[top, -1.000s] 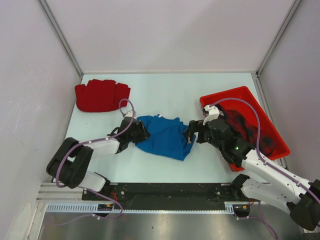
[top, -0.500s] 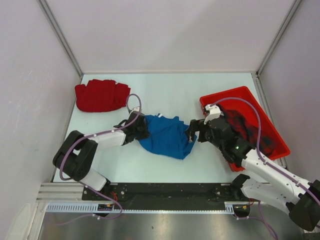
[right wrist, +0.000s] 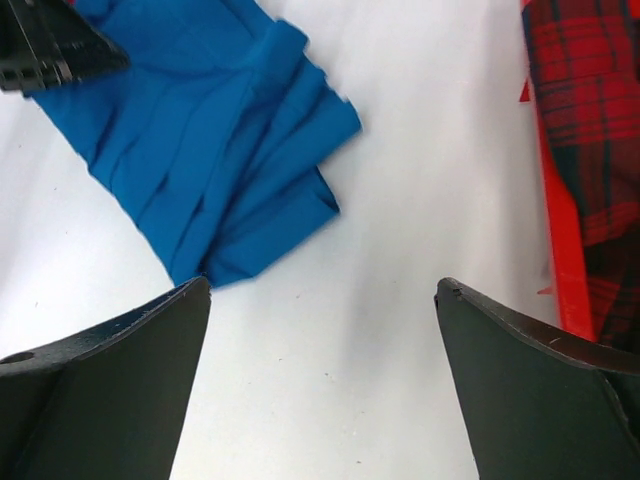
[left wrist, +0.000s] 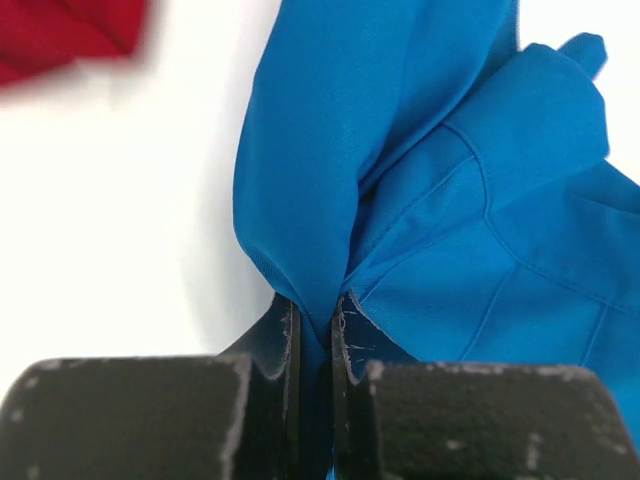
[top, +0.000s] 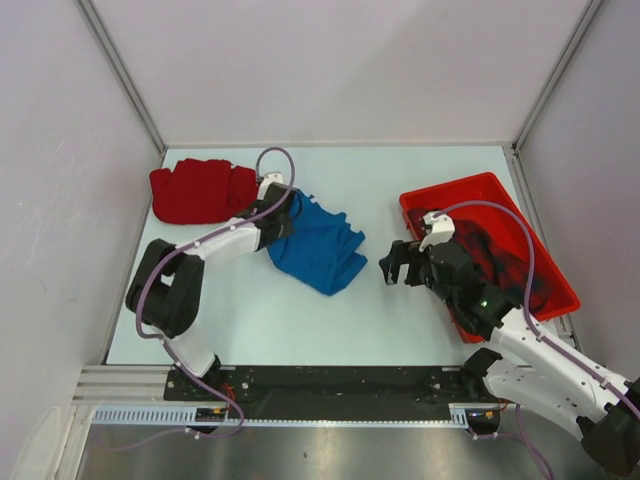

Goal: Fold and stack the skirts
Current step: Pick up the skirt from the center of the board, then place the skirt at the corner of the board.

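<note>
Left pincer (left wrist: pixel 316 320): clamped on a bunched edge of the blue pleated skirt (top: pixel 318 248)
Right pincer (right wrist: pixel 320 290): jaws wide apart, nothing held (low over bare counter (top: pixel 400 180))
Blue pleated skirt: mid-counter, near the red pleated skirt (top: pixel 200 190)
Plaid skirt (top: pixel 490 245): inside the red tray (top: pixel 450 186), far right

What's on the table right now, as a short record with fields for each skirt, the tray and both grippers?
blue skirt: crumpled, middle of table, edge pinched by left gripper
red skirt: far left of table, not gripped
plaid skirt: lying in the red tray
left gripper: shut on blue skirt
right gripper: open, empty, beside the red tray
stack: none yet
</note>
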`<state>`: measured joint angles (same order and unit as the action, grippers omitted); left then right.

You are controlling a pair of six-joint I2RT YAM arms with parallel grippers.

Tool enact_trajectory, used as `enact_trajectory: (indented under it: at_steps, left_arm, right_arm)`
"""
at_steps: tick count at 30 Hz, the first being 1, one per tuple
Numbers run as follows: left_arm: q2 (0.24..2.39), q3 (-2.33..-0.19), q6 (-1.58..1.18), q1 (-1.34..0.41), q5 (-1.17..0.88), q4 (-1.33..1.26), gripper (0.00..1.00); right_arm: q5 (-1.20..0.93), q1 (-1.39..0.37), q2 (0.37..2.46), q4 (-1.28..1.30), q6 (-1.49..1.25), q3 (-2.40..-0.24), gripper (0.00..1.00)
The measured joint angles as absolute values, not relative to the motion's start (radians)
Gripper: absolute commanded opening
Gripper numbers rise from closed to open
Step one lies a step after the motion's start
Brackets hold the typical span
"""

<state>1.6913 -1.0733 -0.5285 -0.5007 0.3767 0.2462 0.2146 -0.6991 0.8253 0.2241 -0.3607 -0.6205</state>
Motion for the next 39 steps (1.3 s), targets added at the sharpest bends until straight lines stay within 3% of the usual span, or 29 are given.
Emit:
enact_trajectory:
  at_steps: [10,18,39]
  left_arm:
    - [1.709,-1.179,-0.329,-0.324,0.443,0.155,0.00]
    - [1.719,-1.226,-0.236,-0.177,0.360,0.055,0.00]
    - [1.729,-1.511,-0.039,-0.099,0.332,0.067,0.00]
  right_arm:
    - [0.255,-0.678,0.790,0.227,-0.344,-0.602,1.00]
    - [0.255,-0.667,0.781,0.227,-0.329,-0.601,1.00]
    - [0.245,-0.656,0.780,0.226,-0.311,-0.595,1.00]
